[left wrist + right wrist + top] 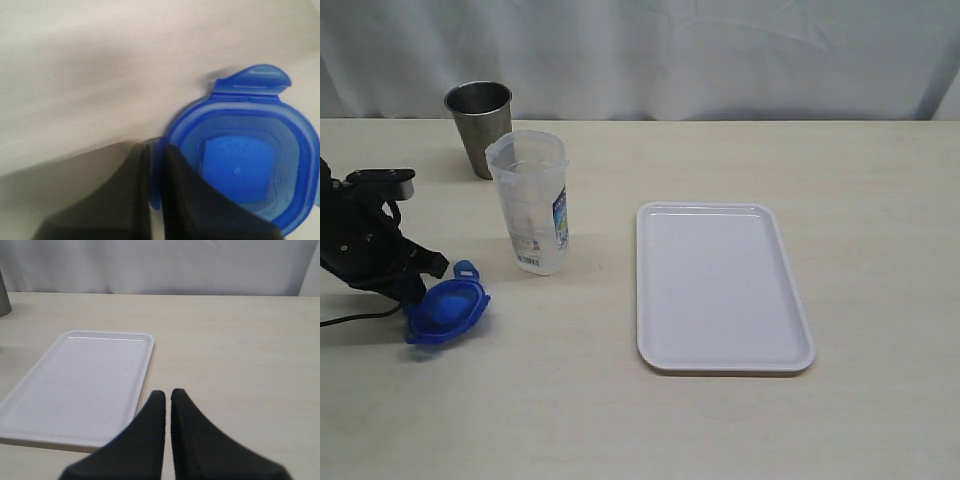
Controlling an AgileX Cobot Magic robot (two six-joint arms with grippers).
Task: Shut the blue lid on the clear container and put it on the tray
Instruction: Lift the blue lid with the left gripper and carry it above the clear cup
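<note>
The blue lid lies low at the table's left front, inner side up. My left gripper is shut on its rim; in the left wrist view the lid has its edge pinched between the two black fingers, at the left gripper. The clear container stands upright and open-topped just behind and right of the lid. The white tray lies in the middle-right, nothing on it. My right gripper is shut on nothing, hovering beside the tray; it is out of the exterior view.
A grey steel cup stands behind the container near the back edge. A white cloth backdrop hangs behind the table. A black cable trails from the left arm at the left edge.
</note>
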